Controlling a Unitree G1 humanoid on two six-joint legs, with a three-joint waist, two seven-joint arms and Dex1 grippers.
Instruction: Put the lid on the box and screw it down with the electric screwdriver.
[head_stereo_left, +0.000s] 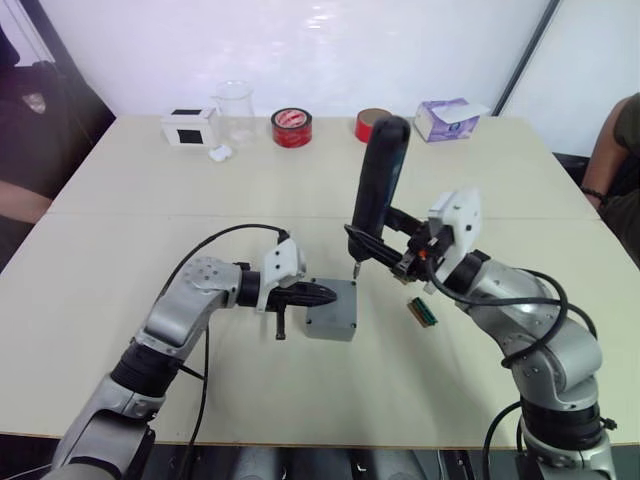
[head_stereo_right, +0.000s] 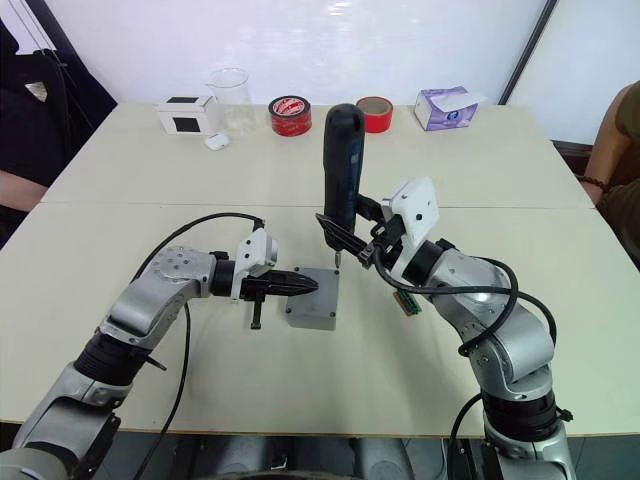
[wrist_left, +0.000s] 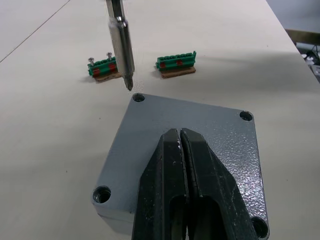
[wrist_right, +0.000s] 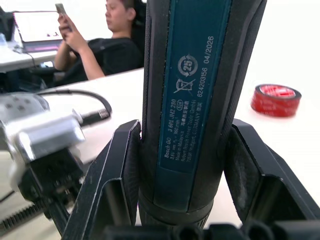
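The lid sits on the box, closing it, on the bench between the two arms. The left end effector rests on top of the lid with its fingers pressed together, nothing between them. The right end effector pinches the electric screwdriver around its lower body, holding it nearly upright (tilted a little). Its metal bit hangs just above the lid's corner screw hole, the corner farthest from the left end effector; I cannot tell whether the tip touches. Just beyond that corner lie two green terminal blocks on the bench, near the right end effector.
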